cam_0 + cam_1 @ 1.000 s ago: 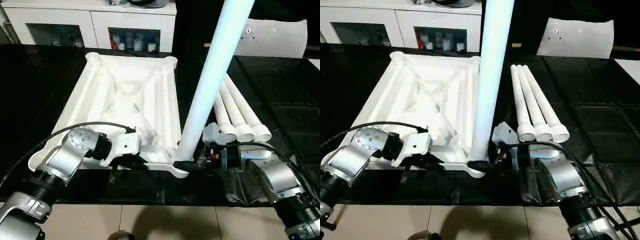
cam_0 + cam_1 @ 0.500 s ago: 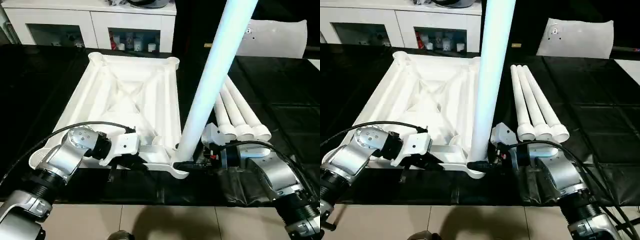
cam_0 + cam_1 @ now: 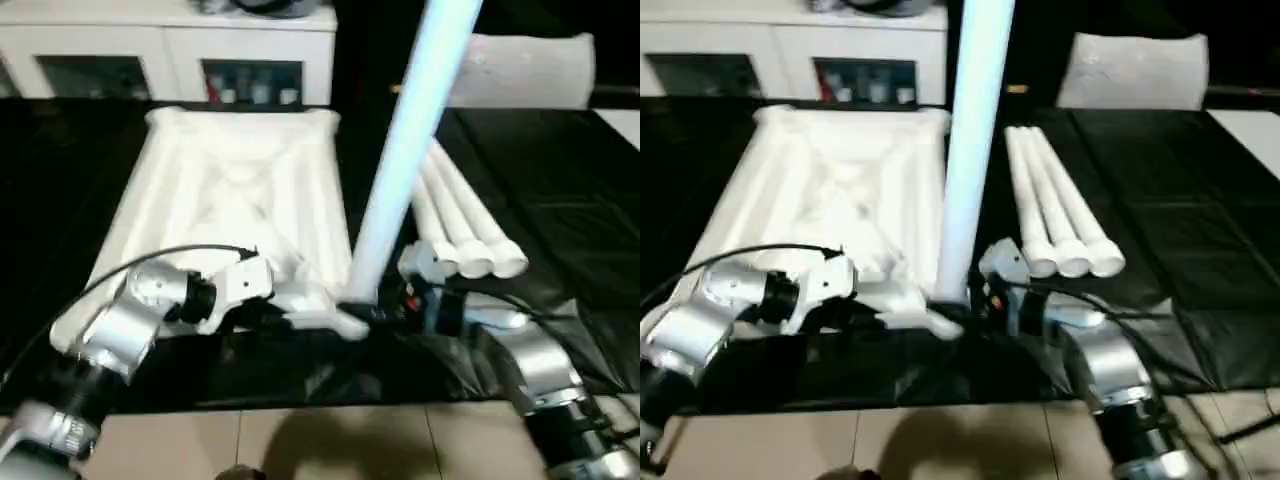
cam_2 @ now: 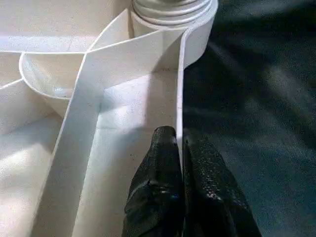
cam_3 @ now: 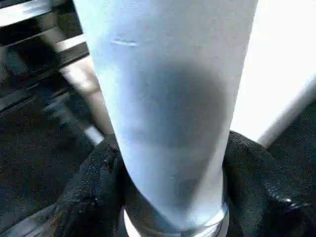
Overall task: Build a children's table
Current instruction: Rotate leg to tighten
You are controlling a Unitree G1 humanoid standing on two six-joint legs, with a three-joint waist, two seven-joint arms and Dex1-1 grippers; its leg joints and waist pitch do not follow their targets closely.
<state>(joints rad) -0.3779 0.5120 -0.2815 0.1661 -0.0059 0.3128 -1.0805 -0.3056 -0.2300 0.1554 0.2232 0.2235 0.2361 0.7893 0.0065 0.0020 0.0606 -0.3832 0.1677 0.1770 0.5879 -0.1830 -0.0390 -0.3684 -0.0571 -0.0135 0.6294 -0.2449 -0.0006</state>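
The tabletop (image 3: 230, 200) lies ribbed side up on the black bench (image 3: 560, 180), with one tube leg (image 3: 405, 140) standing in its near right corner socket (image 4: 173, 19) and three spare legs (image 3: 465, 225) lying side by side just to its right. The left gripper (image 4: 178, 148) is pinched tight on the tabletop's thin near edge wall beside that socket. The right gripper (image 5: 173, 197) has its fingers (image 5: 94, 187) closed around the base of the upright leg.

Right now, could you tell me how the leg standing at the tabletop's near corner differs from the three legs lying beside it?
The standing leg is upright in the tabletop corner socket; the three loose legs lie flat on the black surface. The right gripper clasps the standing leg's base; nothing holds the loose legs. The loose legs lie side by side, touching; the standing leg is alone. All four are long white tubes.
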